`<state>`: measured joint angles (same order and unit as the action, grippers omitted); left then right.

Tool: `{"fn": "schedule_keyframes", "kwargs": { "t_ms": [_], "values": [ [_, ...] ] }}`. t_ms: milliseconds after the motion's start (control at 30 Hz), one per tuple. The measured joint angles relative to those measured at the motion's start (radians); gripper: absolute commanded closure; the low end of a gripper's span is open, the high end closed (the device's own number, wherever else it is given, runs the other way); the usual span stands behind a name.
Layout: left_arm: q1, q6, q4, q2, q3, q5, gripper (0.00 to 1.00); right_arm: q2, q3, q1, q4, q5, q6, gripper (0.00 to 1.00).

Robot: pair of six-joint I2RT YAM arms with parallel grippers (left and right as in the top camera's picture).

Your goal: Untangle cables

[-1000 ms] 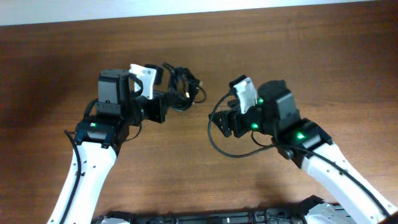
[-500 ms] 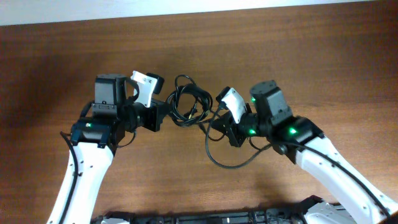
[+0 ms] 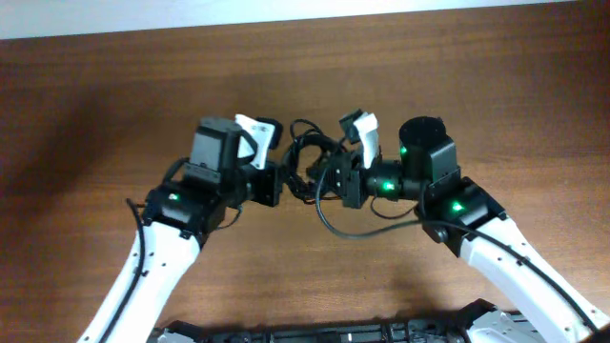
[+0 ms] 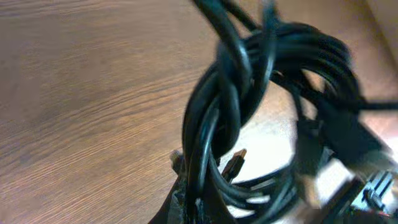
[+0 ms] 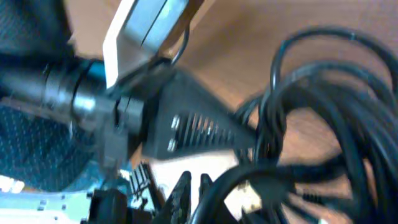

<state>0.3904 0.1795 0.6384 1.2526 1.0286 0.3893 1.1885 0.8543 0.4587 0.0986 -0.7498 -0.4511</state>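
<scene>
Cables (image 3: pixel 305 160) sit bunched between the two hands, above the tabletop (image 3: pixel 114 105). Left hand (image 3: pixel 278 183) is closed on the bundle. Right hand (image 3: pixel 332 181) is just beside it; grip cannot be told.

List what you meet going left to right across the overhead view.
left arm → left gripper → cables → right gripper → right arm
</scene>
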Motion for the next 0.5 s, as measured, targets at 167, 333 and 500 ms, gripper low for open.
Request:
{"fn": "schedule_keyframes", "kwargs": {
  "t_ms": [167, 333, 500],
  "values": [
    [0.061, -0.046, -0.014, 0.0, 0.0, -0.027, 1.0, 0.132, 0.0, -0.004, -0.05, 0.215, -0.052, 0.96],
    [0.06, -0.1, -0.04, 0.0, 0.0, -0.074, 1.0, 0.165, 0.0, -0.005, -0.064, 0.335, -0.063, 0.87],
    [-0.049, -0.053, -0.041, 0.0, 0.0, -0.163, 1.0, 0.137, 0.003, -0.006, 0.04, 0.35, -0.066, 0.25]
  ]
}}
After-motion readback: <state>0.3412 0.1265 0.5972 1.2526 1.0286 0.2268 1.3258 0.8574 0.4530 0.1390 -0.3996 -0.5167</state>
